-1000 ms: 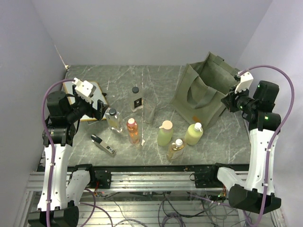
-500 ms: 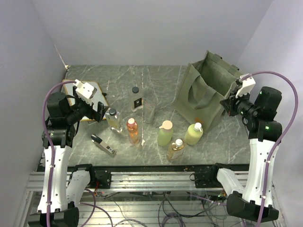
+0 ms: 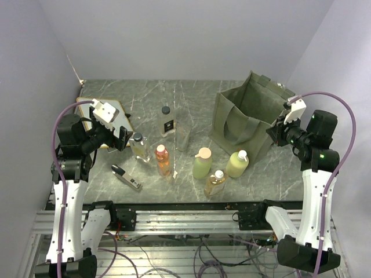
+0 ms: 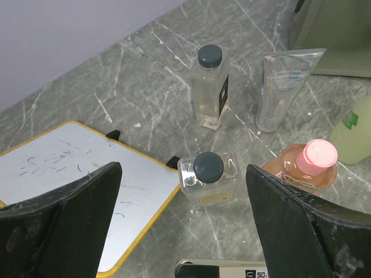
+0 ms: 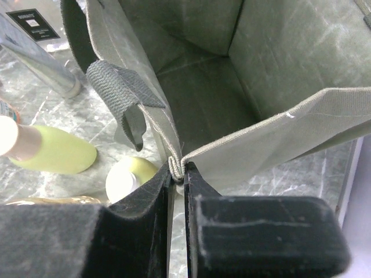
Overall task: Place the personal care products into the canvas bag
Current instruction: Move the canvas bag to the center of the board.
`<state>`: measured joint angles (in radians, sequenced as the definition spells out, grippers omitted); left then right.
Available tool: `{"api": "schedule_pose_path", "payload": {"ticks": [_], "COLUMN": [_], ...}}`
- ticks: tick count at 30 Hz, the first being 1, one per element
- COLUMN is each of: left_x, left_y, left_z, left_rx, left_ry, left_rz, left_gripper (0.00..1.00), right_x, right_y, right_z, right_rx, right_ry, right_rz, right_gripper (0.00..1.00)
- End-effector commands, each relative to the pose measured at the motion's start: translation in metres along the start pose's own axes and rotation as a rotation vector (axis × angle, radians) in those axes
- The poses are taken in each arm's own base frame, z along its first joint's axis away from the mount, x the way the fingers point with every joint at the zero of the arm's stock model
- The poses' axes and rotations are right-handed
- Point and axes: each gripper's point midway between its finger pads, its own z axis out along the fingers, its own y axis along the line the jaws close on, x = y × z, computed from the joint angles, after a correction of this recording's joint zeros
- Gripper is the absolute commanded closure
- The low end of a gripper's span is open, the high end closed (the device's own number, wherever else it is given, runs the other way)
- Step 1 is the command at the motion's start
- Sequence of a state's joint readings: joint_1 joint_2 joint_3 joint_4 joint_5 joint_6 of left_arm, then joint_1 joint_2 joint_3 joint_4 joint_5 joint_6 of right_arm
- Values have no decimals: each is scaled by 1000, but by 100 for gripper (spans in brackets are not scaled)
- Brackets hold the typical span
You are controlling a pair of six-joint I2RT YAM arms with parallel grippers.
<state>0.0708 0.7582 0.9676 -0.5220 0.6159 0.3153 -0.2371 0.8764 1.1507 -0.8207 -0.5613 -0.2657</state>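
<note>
The olive canvas bag (image 3: 243, 119) stands open at the back right, its inside (image 5: 220, 87) empty. My right gripper (image 3: 273, 132) is shut on the folded rim at its near right corner (image 5: 178, 172). The personal care products stand mid-table. They are a short clear bottle (image 3: 138, 145), an orange bottle (image 3: 163, 160), a tall clear bottle (image 3: 167, 121), a grey tube (image 3: 183, 136), two yellow-green bottles (image 3: 202, 164) (image 3: 237, 164) and an amber bottle (image 3: 215, 183). My left gripper (image 3: 120, 138) (image 4: 182, 226) hangs open above and just left of the short clear bottle (image 4: 208, 176), with nothing between its fingers.
A white board with a yellow edge (image 3: 108, 119) (image 4: 64, 185) lies at the left under my left arm. A slim black-and-silver gadget (image 3: 126, 178) lies in front of it. Walls close in the table at the back and on both sides.
My right gripper has drawn the bag's corner toward the near side, and the bag has shifted left and spread squarer. The left arm has barely moved.
</note>
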Motion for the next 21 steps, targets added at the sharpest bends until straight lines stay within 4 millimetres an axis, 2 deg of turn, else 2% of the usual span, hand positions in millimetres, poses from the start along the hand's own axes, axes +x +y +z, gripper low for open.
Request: {"api": "schedule_pose_path", "payload": {"ticks": [1,6,8,9,16,21], "left_x": [-1,0,0,0,-7,-2], "left_y": [-4,-3,-4,-5,2,11], "left_z": [0,-1,-2,-3,-4,-1], "left_rx": [25,19,22,25,-20,-50], "left_ry": [-12,-8,-9,-10,-22,20], "left_rz": [6,12,21,24,-12,-32], "left_gripper": [1,1,1,1,1,1], "right_x": [-11,-11,-13,-15,-47,-56], "right_y": [0,3,4,5,24,36], "right_z": [-6,-8,-11,-13,-31,-31], "right_rx": [13,-6,-18,-19,-98,-200], "right_ry": [-51,-31,-19,-17,-84,-89], "right_rz": [-55,-73,-88,-90,-157,-176], "right_gripper": [86,49,28,22,19,23]}}
